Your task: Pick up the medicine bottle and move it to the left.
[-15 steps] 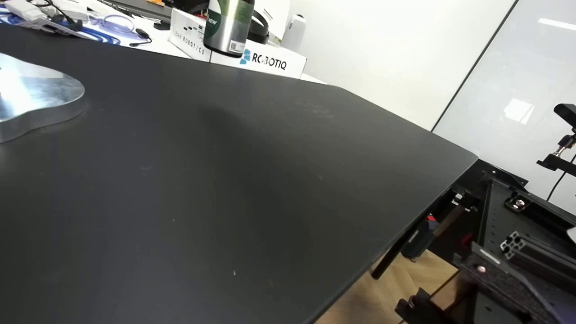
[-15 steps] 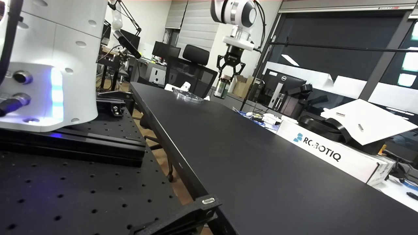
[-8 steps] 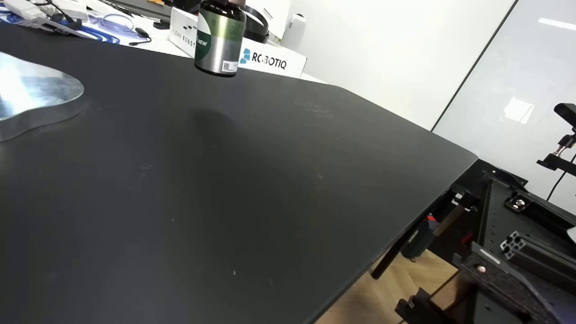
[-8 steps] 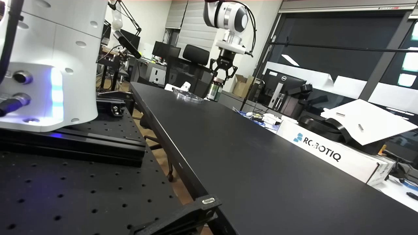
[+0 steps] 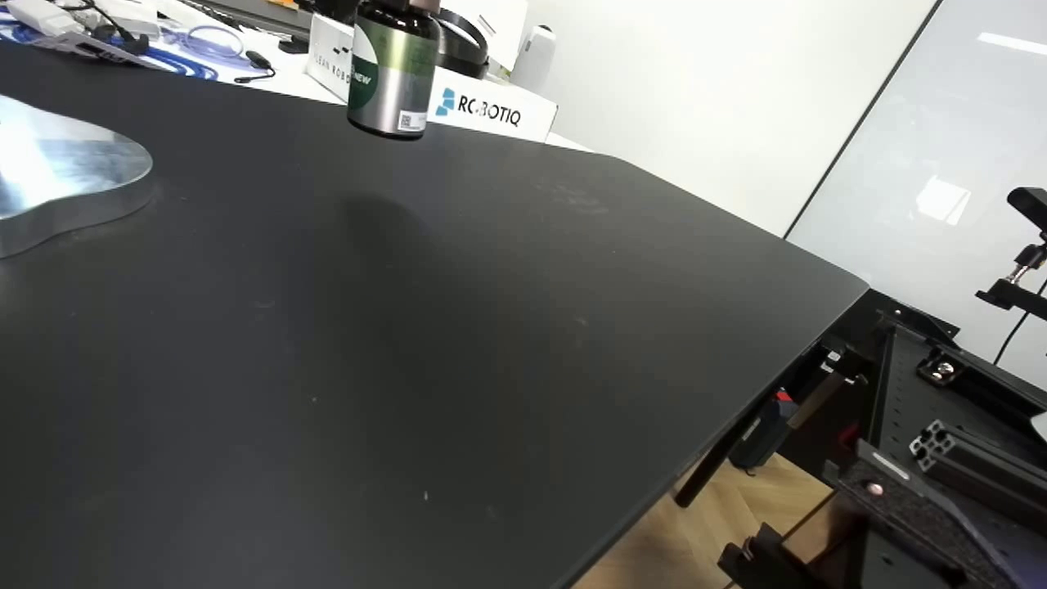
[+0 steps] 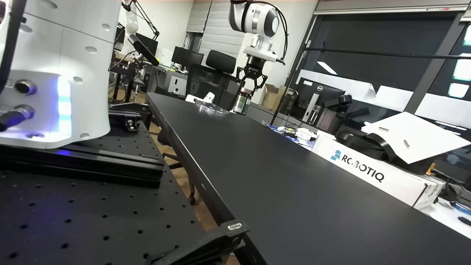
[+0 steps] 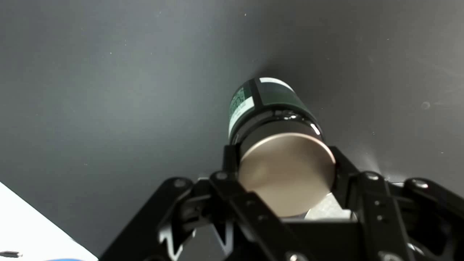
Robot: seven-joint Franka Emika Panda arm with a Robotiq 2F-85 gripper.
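The medicine bottle has a dark body, a green and silver label and a pinkish-beige cap. It shows in both exterior views (image 5: 393, 82) (image 6: 241, 104) and in the wrist view (image 7: 282, 174). My gripper (image 6: 248, 87) is shut on the bottle's cap, one finger on each side, as the wrist view (image 7: 282, 156) shows. The bottle hangs nearly upright above the black table (image 5: 458, 327), with a faint shadow below it. In an exterior view the gripper is beyond the top edge of the picture.
A shiny clear slab (image 5: 74, 164) lies on the table; it also shows near the far end (image 6: 211, 108). A white ROBOTIQ box (image 6: 362, 169) stands along the table's edge, with cables and black items around it. The robot's white base (image 6: 66, 73) stands beside the table.
The bottle and gripper have come down and shifted a little to the left in both exterior views, mostly in the first half second. The bottle has stayed in the gripper.
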